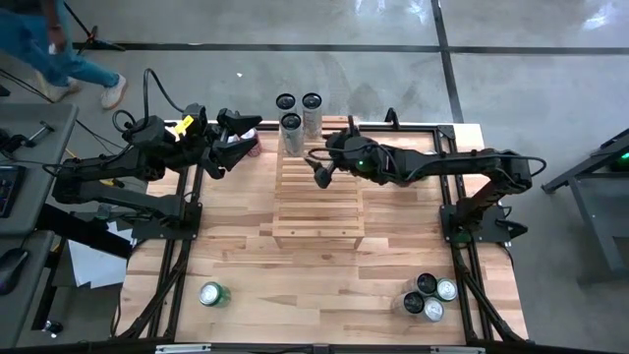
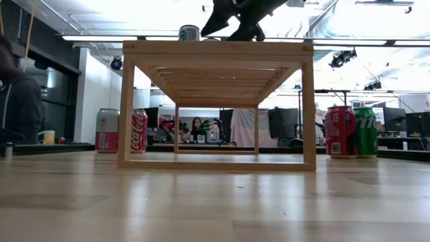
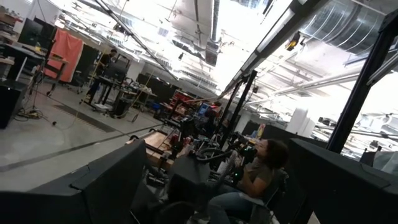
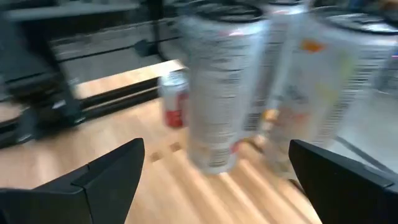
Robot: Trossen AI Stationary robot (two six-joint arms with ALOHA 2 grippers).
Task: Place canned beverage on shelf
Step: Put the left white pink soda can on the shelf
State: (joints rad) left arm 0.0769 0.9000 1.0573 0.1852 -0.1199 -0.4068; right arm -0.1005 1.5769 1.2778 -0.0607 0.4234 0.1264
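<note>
Right tool (image 1: 321,175) hangs released over the shelf (image 1: 317,211), near the three tall cans (image 1: 291,125) at its far end; left tool (image 1: 244,133) waits released beside the shelf, holding nothing.

Pale slatted wooden shelf (image 1: 318,202) standing mid-table, flat-topped, long axis running front to back. Three tall silvery cans (image 1: 292,127) upright, clustered at its far end.
</note>
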